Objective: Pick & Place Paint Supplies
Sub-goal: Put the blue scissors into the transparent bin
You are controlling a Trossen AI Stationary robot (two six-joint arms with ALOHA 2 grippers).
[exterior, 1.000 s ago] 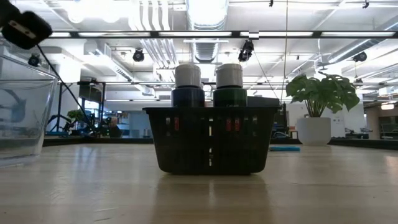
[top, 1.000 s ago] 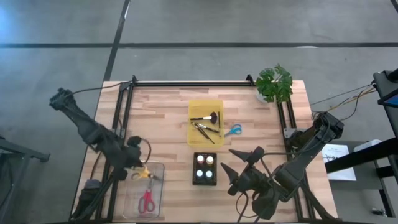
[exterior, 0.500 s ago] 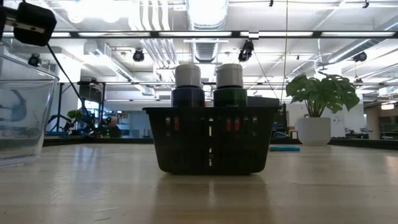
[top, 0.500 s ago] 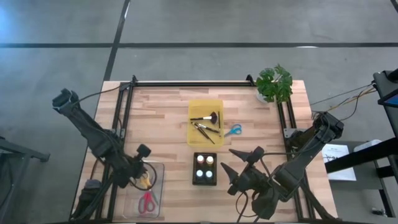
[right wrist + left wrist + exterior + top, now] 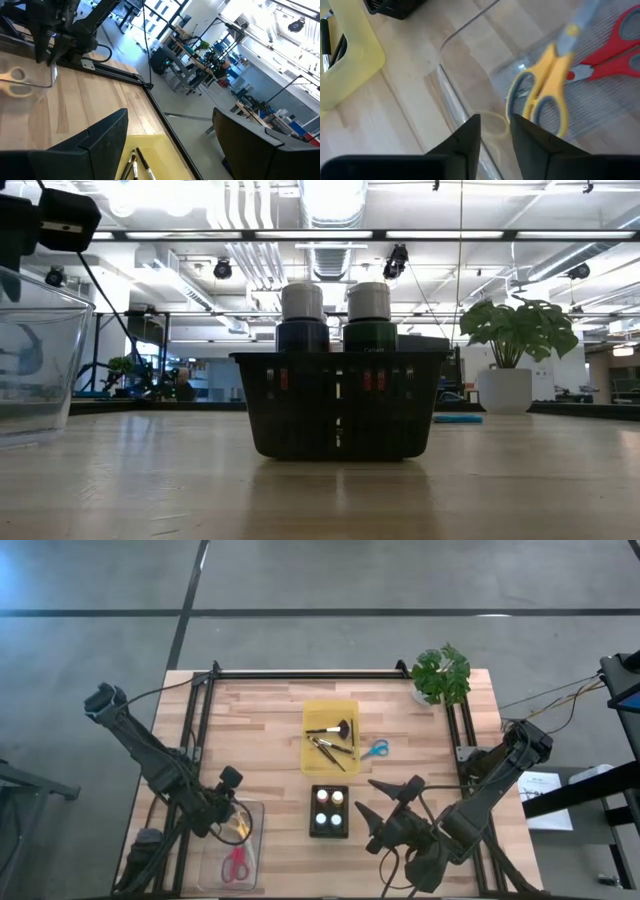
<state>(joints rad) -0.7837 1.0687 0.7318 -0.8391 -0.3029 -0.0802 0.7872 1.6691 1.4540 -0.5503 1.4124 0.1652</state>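
My left gripper (image 5: 494, 131) hangs over the clear tray (image 5: 250, 812), fingers slightly parted and empty; the yellow scissors (image 5: 545, 90) lie just beyond them beside the red scissors (image 5: 610, 55). My right gripper (image 5: 385, 802) waits wide open, empty, beside the black basket (image 5: 330, 812) of paint bottles (image 5: 323, 797). Farther back, the brushes (image 5: 330, 748) lie in the yellow tray (image 5: 312, 710).

Yellow scissors (image 5: 545, 90) blurred, blades cut off
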